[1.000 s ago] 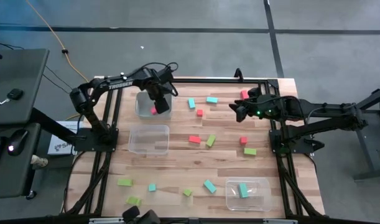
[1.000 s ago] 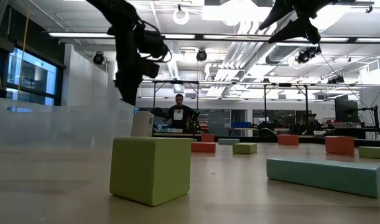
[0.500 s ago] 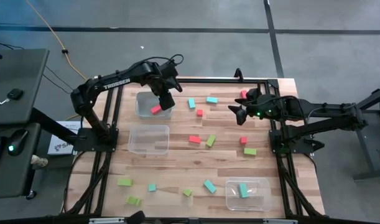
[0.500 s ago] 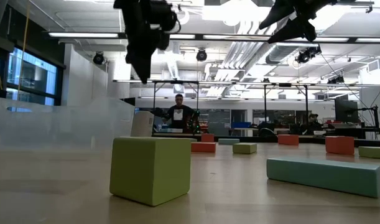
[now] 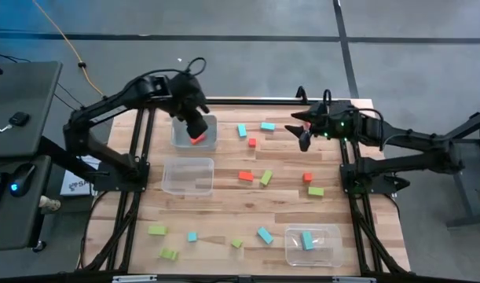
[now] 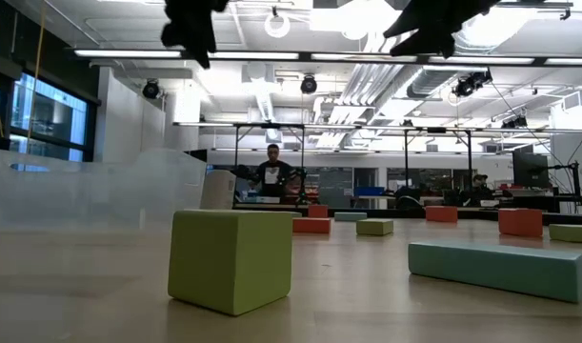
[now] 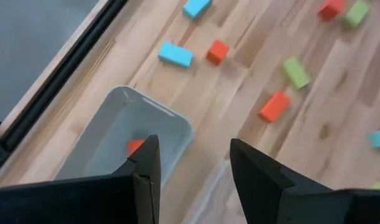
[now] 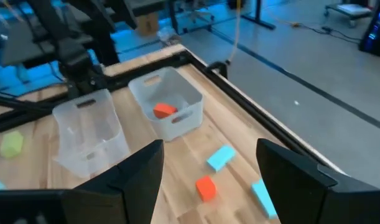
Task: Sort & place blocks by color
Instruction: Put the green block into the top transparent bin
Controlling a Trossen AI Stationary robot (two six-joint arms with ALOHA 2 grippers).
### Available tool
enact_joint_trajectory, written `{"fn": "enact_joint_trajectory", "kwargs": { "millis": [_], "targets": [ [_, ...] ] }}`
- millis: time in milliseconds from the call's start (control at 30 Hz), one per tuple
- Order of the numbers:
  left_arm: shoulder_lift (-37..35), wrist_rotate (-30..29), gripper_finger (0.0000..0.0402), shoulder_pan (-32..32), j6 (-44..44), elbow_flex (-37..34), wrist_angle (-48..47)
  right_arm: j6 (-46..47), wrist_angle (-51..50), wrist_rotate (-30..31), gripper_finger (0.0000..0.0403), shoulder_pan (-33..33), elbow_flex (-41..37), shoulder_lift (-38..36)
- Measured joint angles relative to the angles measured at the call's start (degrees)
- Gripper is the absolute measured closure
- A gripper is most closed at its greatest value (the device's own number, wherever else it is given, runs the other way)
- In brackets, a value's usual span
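Both arms' fingers are hanging released and empty; the left gripper (image 5: pixel 194 124), hovering over the clear plastic tub (image 5: pixel 209 141) at 11 o'clock holding one red block (image 5: pixel 196 139), is well clear of its rim

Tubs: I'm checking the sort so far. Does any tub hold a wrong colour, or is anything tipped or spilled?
Nothing stands out. The far tub holds one red block, the near-right tub one teal block, and the middle tub looks empty. All stand upright.

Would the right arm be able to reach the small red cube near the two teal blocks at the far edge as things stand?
Probably yes. The right gripper hangs open well above and to the right of the small red cube, and nothing lies between them. The left gripper is off over the far tub.
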Motion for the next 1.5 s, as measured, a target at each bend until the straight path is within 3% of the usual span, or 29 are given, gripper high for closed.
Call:
{"fn": "enact_joint_trajectory", "kwargs": {
  "millis": [367,567,700,900,1500],
  "targets": [
    [-8.3,-0.7,0.0275,-1.2,-4.9,0.0,-3.3,-7.9,5.6,-15.5,0.0155,-6.3,1.5,8.3],
    [-9.9,-1.1,0.0275,-1.6,-6.4,0.0,-4.2,-17.2,-7.3,-15.8,0.0155,-6.4,10.1,15.3],
    [-10.1,-4.7,0.0275,-1.6,-6.4,0.0,-5.2,-22.9,-16.9,-18.5,0.0155,-6.3,15.3,20.5],
    [-10.1,-7.6,0.0275,-1.6,-6.5,0.0,-6.2,-32.8,-26.2,-20.3,0.0155,-4.4,16.9,27.0],
    [-10.1,-6.5,0.0275,-1.6,-6.4,0.0,-6.3,-49.1,-27.0,-18.9,0.0155,3.5,16.9,43.8]
  ]
}}
